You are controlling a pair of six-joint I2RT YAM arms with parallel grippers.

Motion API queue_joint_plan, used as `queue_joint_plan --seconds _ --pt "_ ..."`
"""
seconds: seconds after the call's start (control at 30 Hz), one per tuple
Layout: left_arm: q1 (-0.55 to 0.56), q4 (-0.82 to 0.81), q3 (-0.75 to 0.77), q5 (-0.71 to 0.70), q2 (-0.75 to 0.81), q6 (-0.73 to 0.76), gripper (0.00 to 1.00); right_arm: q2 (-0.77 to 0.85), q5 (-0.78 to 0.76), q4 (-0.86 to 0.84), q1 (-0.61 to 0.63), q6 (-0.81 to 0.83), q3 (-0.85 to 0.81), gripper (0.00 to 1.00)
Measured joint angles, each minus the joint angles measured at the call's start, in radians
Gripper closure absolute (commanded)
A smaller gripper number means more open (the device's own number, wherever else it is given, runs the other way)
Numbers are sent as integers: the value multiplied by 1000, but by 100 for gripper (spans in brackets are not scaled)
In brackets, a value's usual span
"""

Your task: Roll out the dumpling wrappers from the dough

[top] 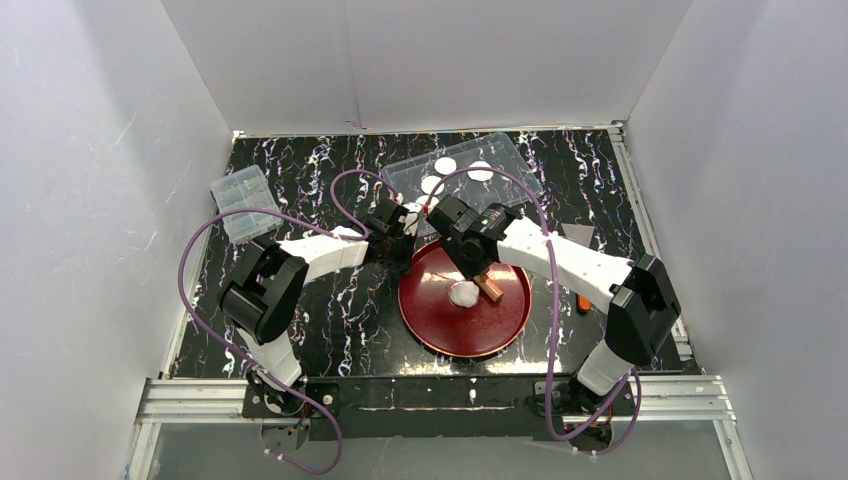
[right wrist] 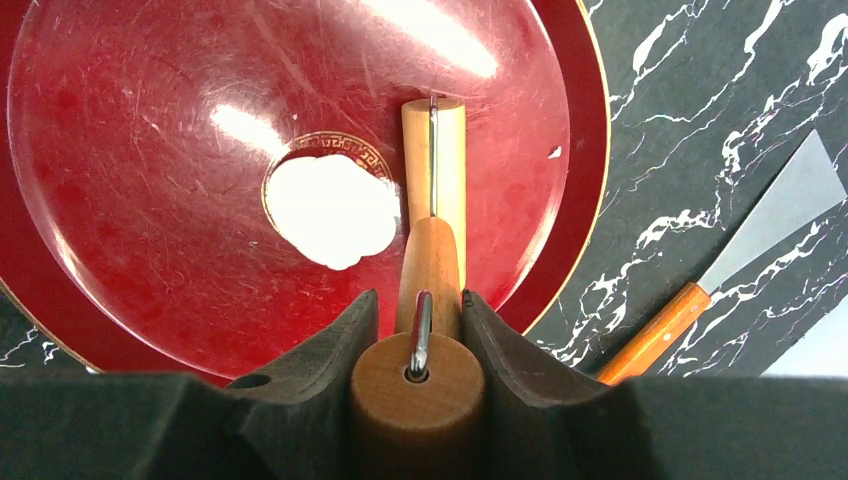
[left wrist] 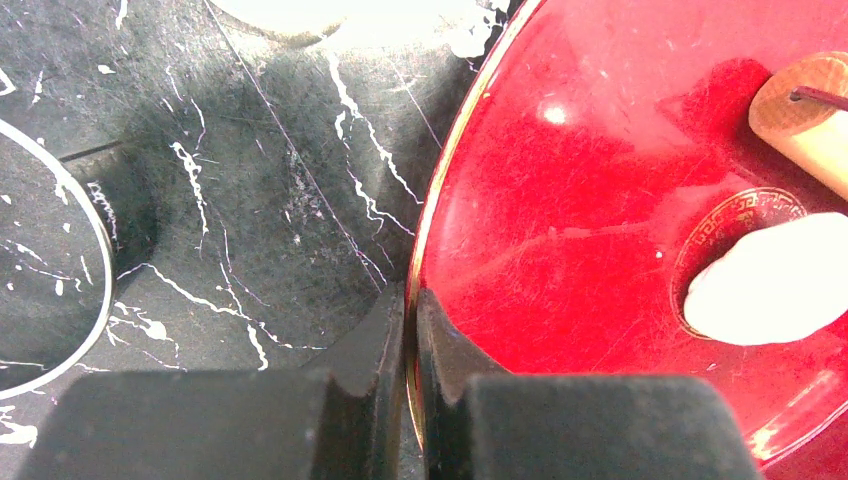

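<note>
**Fig.** Right pincer (right wrist: 418, 300) clenched on the handle of the rolling pin (right wrist: 433, 170), its long axis laid six to twelve o'clock in the right wrist view. The dough (right wrist: 330, 210), a small lump at the centre of the red plate (right wrist: 120, 150), is found at nine o'clock of the roller, just beside it; a sideways pass is judged needed. Left pincer (left wrist: 408, 310) clamped on the plate rim

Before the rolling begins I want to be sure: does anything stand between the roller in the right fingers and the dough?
Nothing visible does. The wooden roller hangs right beside the dough over the red plate, with no object between them.
</note>
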State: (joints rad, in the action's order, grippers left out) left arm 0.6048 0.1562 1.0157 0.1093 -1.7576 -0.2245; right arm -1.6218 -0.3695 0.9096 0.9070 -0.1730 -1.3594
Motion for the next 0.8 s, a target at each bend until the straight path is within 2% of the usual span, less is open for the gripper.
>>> queue_joint_plan --seconds 0.27,0.5,0.8 --pt "0 0 0 0 0 0 100 1 -5 31 6 -8 -25 99" --pt "0 0 0 0 0 0 100 19 -5 85 16 -8 -177 99" --pt "0 0 0 0 0 0 100 58 42 79 58 -15 -181 99"
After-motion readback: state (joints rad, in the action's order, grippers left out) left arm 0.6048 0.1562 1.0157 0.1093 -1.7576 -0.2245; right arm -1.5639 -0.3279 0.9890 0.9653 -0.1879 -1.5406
